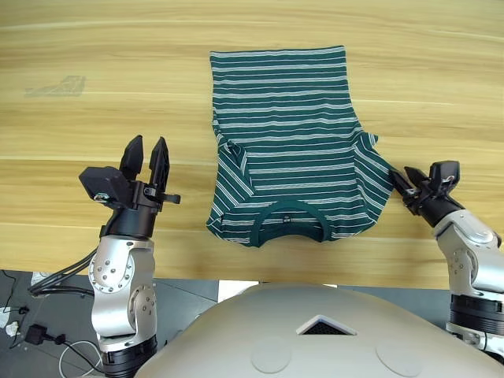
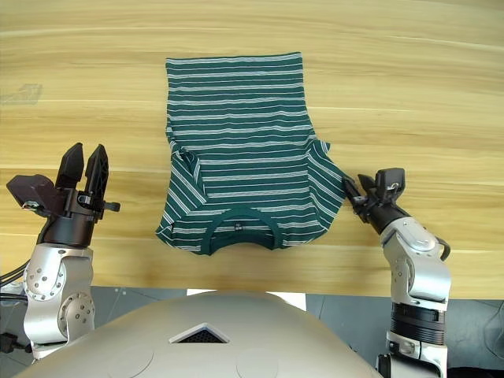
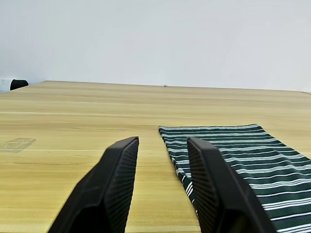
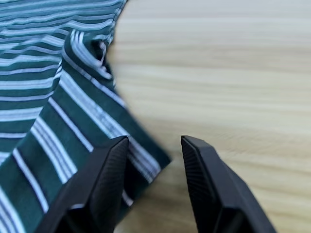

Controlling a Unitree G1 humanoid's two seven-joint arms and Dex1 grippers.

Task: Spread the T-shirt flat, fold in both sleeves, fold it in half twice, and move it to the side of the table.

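The dark green T-shirt with white stripes lies on the wooden table, collar toward me and hem at the far side. Only the left sleeve looks folded inward over the body. My left gripper is open and held above the table, a hand's width left of the shirt; in its wrist view the fingers frame bare wood with the shirt beside them. My right gripper sits low at the shirt's right shoulder edge, open, and the cloth's corner lies between its fingers.
The table's near edge runs just below the collar. A faint rectangular mark shows on the wood at the far left. Bare wood spreads to the left, right and beyond the shirt. Cables hang below the table at the left.
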